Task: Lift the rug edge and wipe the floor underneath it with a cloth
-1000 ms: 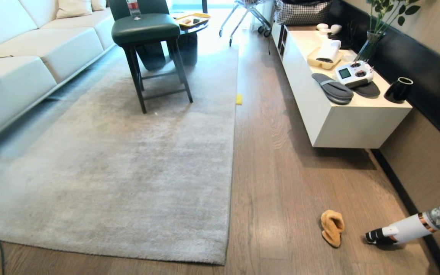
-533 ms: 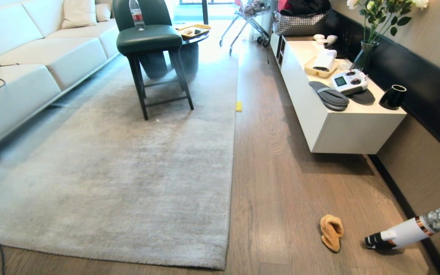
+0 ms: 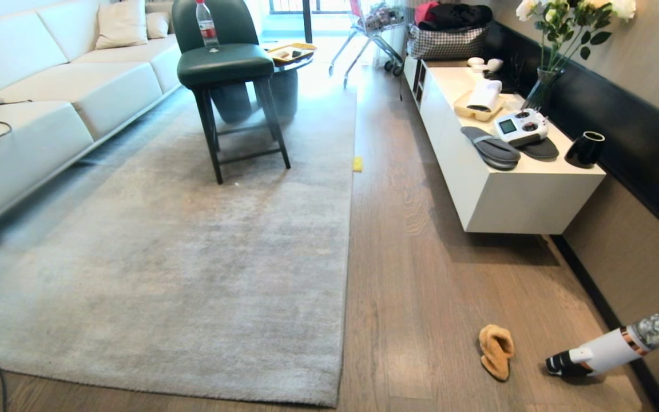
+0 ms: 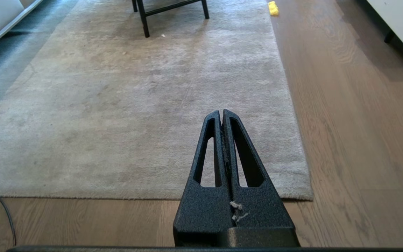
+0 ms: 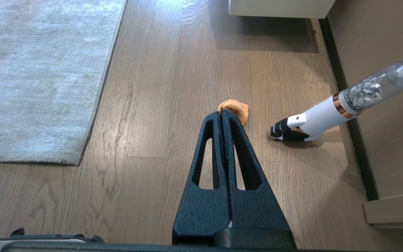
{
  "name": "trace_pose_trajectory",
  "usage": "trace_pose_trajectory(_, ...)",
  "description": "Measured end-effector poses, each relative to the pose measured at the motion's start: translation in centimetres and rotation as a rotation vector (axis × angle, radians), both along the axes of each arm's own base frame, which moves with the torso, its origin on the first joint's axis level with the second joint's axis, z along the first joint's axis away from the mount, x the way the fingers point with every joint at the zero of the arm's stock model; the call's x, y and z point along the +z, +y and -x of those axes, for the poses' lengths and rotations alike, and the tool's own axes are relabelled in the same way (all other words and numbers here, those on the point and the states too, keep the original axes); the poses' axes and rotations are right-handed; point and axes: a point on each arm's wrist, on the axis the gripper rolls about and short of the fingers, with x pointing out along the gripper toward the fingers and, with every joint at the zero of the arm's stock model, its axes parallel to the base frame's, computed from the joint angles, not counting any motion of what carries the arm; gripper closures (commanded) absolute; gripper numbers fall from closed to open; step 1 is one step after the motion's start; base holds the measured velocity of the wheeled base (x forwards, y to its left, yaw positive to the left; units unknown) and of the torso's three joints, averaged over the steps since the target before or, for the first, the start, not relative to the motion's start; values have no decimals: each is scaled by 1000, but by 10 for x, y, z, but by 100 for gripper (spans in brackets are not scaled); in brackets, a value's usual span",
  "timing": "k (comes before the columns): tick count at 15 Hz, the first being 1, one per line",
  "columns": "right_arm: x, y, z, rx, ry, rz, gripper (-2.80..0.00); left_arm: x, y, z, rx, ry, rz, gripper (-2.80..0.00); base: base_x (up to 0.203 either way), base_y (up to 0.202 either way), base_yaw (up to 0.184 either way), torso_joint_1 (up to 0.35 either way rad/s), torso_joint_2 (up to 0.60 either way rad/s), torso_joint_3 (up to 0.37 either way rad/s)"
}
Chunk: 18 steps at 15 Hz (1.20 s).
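Above the near end of the rug (image 4: 145, 105), left gripper (image 4: 222, 112) with jaws pressed together, empty, a few wisps of pale lint caught at the base of the fingers. Hangs over the rug's near edge, where pile meets floor (image 4: 345, 122). Lies flat all round, that rug, its near right corner rounded and down on the planks.

Over bare floor to the right of the rug, right gripper (image 5: 221, 112) likewise pressed shut and empty. Just past its tips, in the wrist view, the cloth (image 5: 236, 109): an orange-tan lump, partly hidden behind the fingers; whether touching it or hanging above it, cannot tell.

From the head view, neither arm visible. Sits on the brown planks, the cloth (image 3: 496, 349), well apart from the rug's right edge and near a white handheld vacuum (image 3: 610, 347) that leans in from the right wall, dark nozzle on the floor close beside the cloth. Farther off along the rug's right edge, a small yellow scrap (image 3: 357, 164) touching the rug border.

On the rug's far part, a dark green chair (image 3: 226, 63) with a water bottle (image 3: 206, 26) upright on its seat. Along the left, a white sofa (image 3: 49, 97). Along the right wall, a white cabinet (image 3: 512, 194) bearing grey slippers (image 3: 492, 149), a white controller (image 3: 521, 127), a black cup (image 3: 585, 150) and a vase of flowers (image 3: 541, 86).
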Motion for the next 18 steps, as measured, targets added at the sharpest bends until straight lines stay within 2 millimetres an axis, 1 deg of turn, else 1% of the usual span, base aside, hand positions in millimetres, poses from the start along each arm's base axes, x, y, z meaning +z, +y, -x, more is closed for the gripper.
trace_pose_trajectory(12,0,0,0,2,3,7,0,0,0,0,-1,0,0,0,0,0,0,0,0,0)
trace_pose_trajectory(14,0,0,0,2,4,10,0,0,0,0,0,0,0,0,0,0,0,-34,-168,-219)
trace_pose_trajectory(18,0,0,0,2,3,10,0,0,0,0,0,0,0,0,0,0,0,-35,-363,-410)
